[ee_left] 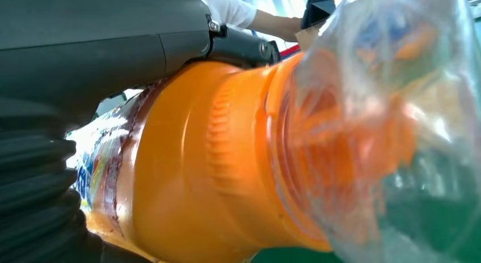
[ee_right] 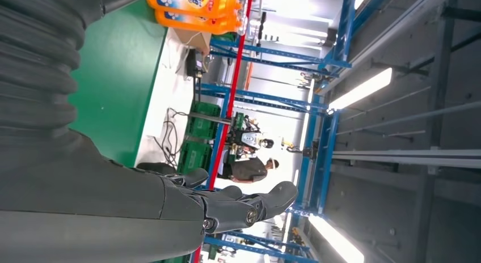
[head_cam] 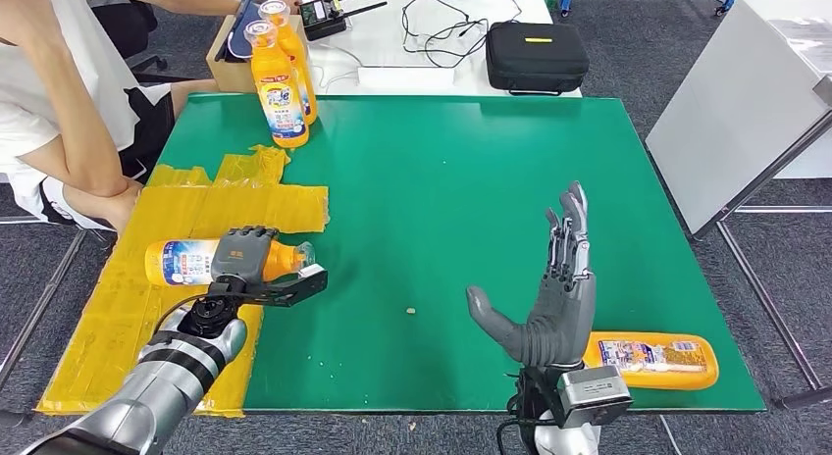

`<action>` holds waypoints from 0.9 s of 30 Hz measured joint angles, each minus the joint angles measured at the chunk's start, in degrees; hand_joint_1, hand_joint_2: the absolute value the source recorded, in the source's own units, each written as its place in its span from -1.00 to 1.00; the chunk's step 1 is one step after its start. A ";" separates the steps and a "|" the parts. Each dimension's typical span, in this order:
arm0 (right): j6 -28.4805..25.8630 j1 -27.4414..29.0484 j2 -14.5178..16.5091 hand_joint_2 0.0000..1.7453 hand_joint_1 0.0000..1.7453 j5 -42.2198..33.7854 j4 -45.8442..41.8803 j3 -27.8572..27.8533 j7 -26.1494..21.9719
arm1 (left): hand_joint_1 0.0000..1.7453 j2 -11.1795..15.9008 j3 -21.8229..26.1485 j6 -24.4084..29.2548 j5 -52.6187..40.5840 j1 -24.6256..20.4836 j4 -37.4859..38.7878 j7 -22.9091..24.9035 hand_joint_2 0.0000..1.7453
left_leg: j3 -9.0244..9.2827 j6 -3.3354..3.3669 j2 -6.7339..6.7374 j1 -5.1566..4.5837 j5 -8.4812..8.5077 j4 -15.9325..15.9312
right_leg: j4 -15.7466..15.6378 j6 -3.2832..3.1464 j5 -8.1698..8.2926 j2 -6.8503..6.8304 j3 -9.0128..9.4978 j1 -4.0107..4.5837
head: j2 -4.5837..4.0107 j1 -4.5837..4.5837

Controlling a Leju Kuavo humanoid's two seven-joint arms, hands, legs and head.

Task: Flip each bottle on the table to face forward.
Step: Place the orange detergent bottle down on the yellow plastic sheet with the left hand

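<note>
- Nearest the robot, a lying bottle [head_cam: 650,360] is seen at the front right edge of the green table [head_cam: 471,180], label up, just beside the raised right hand [head_cam: 549,298]
- The right hand is held upright with fingers spread wide and nothing in it; it stands clear of that bottle
- At the front left, a second lying bottle [head_cam: 211,260] is gripped around its middle by the left hand [head_cam: 245,254], over the yellow taped sheet [head_cam: 147,278]; in the left wrist view its orange shoulder [ee_left: 204,161] and plastic-wrapped cap [ee_left: 385,121] are seen close up
- A slip is judged possible: the bottle is smooth and round, and if it is turned with a loose hold it could roll out across the table
- The wrinkled yellow sheet could catch the bottle's base when it is stood up, so a tilted landing and a topple are judged likely risks
- Further back, two upright bottles [head_cam: 283,77] are seen at the far left corner; a careless placement beside them could knock them over
- Beyond the table, a cardboard box [head_cam: 228,68], a white desk [head_cam: 392,43] with cables and a black case [head_cam: 536,55] are seen, and a seated person [head_cam: 59,102] at the left over grey flooring
</note>
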 joint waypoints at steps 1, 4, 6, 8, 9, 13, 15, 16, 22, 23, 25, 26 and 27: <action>0.00 -0.02 -0.02 1.00 -1.00 0.00 0.13 0.02 0.04 | -1.00 -0.04 -0.01 0.21 -0.03 -0.08 0.35 0.06 1.00 | 0.03 0.00 0.00 0.00 0.00 0.00 | 0.00 0.00 0.00 0.00 0.04 0.00 | 0.00 0.00; 0.01 -0.04 -0.03 1.00 -1.00 0.01 0.48 0.04 0.06 | -1.00 -0.18 -0.01 0.63 -0.08 -0.35 1.15 0.14 1.00 | 0.11 -0.01 0.00 0.00 0.01 0.00 | 0.00 0.00 0.02 0.00 0.11 0.01 | 0.00 0.00; 0.01 -0.05 -0.06 1.00 -1.00 0.03 0.66 0.04 0.07 | -1.00 -0.23 -0.01 1.48 -0.05 -0.41 1.52 0.14 1.00 | 0.14 -0.01 0.00 0.00 0.03 0.00 | 0.00 0.00 0.03 0.00 0.13 0.02 | 0.00 -0.01; -0.01 -0.06 -0.13 1.00 -1.00 0.08 0.85 0.06 0.16 | -1.00 -0.27 0.01 2.93 0.09 -0.39 1.72 0.04 1.00 | 0.14 -0.01 0.00 0.01 0.05 0.00 | 0.01 0.00 0.04 0.00 0.14 0.02 | 0.00 -0.01; -0.01 -0.06 -0.17 1.00 -1.00 0.11 0.96 0.07 0.20 | -1.00 -0.28 0.01 3.57 0.16 -0.38 1.77 -0.05 1.00 | 0.14 -0.01 0.00 0.01 0.05 0.00 | 0.01 0.00 0.04 0.00 0.14 0.02 | 0.00 -0.01; -0.17 -0.10 -0.34 1.00 -1.00 0.46 1.36 0.15 0.27 | -1.00 -0.37 0.17 4.48 0.76 -0.19 1.77 -1.21 1.00 | 0.14 -0.01 -0.01 0.00 0.06 0.00 | 0.01 0.00 0.04 0.00 0.14 0.02 | 0.00 -0.01; -0.26 -0.11 -0.41 1.00 -1.00 0.79 1.44 0.15 0.34 | -1.00 -0.48 0.46 4.53 1.45 0.03 1.70 -2.02 1.00 | 0.13 -0.01 -0.01 0.00 0.06 0.00 | 0.01 0.00 0.04 0.00 0.14 0.02 | 0.00 -0.01; -0.27 -0.12 -0.47 1.00 -1.00 1.01 1.48 0.15 0.42 | -1.00 -0.56 0.64 4.67 1.89 0.18 1.63 -2.42 1.00 | 0.13 -0.01 -0.01 0.00 0.06 0.00 | 0.01 0.00 0.04 0.00 0.14 0.02 | 0.00 -0.01; -1.74 0.04 -1.30 1.00 -1.00 6.73 1.81 0.21 1.72 | -1.00 -1.05 2.85 11.19 13.65 4.97 -4.33 -13.26 1.00 | 0.04 -0.01 0.05 0.00 0.05 0.01 | 0.00 0.01 0.04 0.02 0.03 0.00 | 0.00 0.00; -2.32 0.16 -1.71 1.00 -1.00 9.22 1.89 0.27 2.38 | -1.00 -1.26 3.38 11.99 18.62 7.04 -7.40 -17.41 1.00 | 0.02 -0.01 0.06 -0.01 0.03 0.01 | 0.00 0.01 0.04 0.02 0.01 -0.01 | 0.00 0.00; -3.05 0.47 -2.88 1.00 -1.00 15.20 2.09 0.46 4.34 | -1.00 -1.59 4.21 11.76 28.16 11.61 -15.12 -24.20 1.00 | -0.03 -0.01 0.08 -0.02 -0.02 0.02 | -0.01 0.03 0.03 0.02 -0.03 -0.03 | 0.00 0.01; -3.17 0.63 -3.63 1.00 -1.00 18.81 2.24 0.57 5.67 | -1.00 -1.74 4.50 10.94 32.21 14.06 -19.45 -26.49 1.00 | -0.06 0.00 0.08 -0.03 -0.05 0.02 | -0.01 0.03 0.02 0.02 -0.06 -0.04 | 0.00 0.01; -3.12 0.75 -4.47 1.00 -1.00 22.64 2.43 0.69 7.16 | -1.00 -1.84 4.76 9.81 35.62 16.41 -23.81 -28.07 1.00 | -0.10 0.01 0.08 -0.04 -0.08 0.02 | -0.02 0.04 0.01 0.02 -0.10 -0.06 | 0.00 0.01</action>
